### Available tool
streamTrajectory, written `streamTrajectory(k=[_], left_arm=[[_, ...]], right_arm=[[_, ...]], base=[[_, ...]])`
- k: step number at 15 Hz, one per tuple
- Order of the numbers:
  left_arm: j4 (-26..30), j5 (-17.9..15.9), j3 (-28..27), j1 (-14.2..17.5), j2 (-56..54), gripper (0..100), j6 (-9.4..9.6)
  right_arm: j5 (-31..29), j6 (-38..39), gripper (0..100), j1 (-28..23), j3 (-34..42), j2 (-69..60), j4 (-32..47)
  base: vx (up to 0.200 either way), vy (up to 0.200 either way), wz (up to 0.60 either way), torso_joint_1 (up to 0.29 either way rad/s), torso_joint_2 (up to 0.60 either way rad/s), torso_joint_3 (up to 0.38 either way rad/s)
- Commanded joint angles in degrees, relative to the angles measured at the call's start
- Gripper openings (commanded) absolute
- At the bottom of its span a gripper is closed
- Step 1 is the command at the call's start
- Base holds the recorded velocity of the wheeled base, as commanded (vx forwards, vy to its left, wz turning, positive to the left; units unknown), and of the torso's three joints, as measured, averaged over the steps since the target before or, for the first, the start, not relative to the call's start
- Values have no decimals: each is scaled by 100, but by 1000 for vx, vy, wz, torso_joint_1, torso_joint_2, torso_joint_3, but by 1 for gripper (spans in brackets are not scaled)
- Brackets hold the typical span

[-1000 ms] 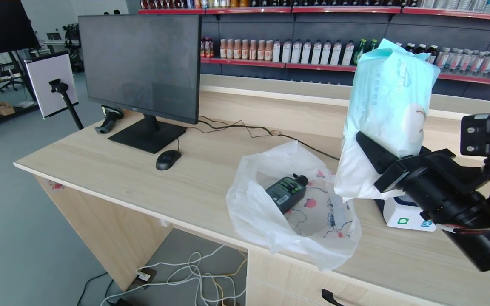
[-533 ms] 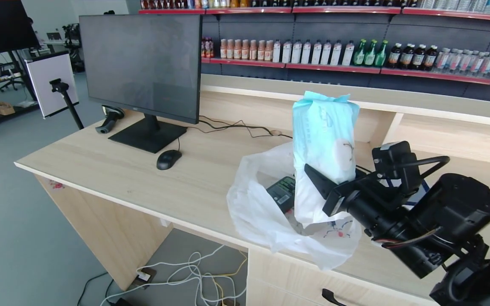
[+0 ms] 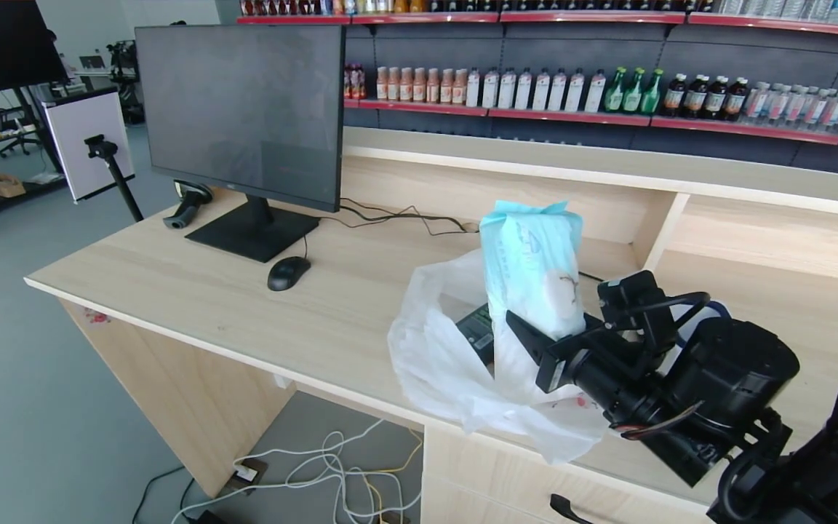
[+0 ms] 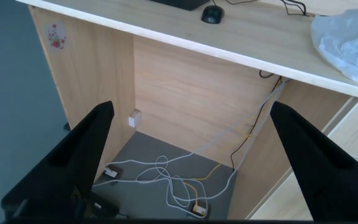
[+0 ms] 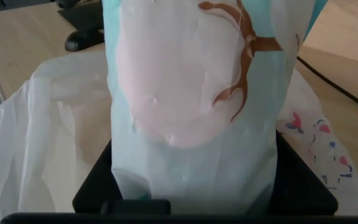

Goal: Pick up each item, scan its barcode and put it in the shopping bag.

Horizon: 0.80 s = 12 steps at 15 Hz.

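Note:
My right gripper (image 3: 535, 342) is shut on a tall light-blue and white soft pack (image 3: 532, 269), held upright with its lower end inside the white plastic shopping bag (image 3: 433, 356) on the counter. In the right wrist view the pack (image 5: 191, 93) sits between the black fingers (image 5: 95, 186) with the bag (image 5: 36, 137) around it. A dark bottle with a green label (image 3: 479, 329) lies in the bag, mostly hidden behind the pack. My left gripper (image 4: 191, 168) is held open and level in front of the counter, far from the bag (image 4: 350, 37).
A monitor (image 3: 241, 116), a mouse (image 3: 286, 273) and a handheld scanner (image 3: 188, 204) stand on the left part of the wooden counter (image 3: 193, 291). A cable (image 3: 404, 217) runs behind the bag. Shelves of bottles (image 3: 535, 87) line the back wall. Wires (image 3: 317, 473) lie on the floor.
My right arm has carried the pack leftward and down, from above the counter's right side into the bag's mouth. The dark bottle is now mostly covered by the pack.

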Motion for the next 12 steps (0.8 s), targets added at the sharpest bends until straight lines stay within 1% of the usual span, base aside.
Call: streamTrajectory(k=[1, 12], left_arm=[[-1, 2, 0, 1, -2, 100, -3], [-1, 2, 0, 1, -2, 100, 5]], right_arm=[[1, -1, 0, 2, 58, 41, -6], [1, 7, 0, 72, -171, 533, -6]], base=[[0, 0, 0, 0, 0, 0], [0, 0, 0, 0, 0, 0]])
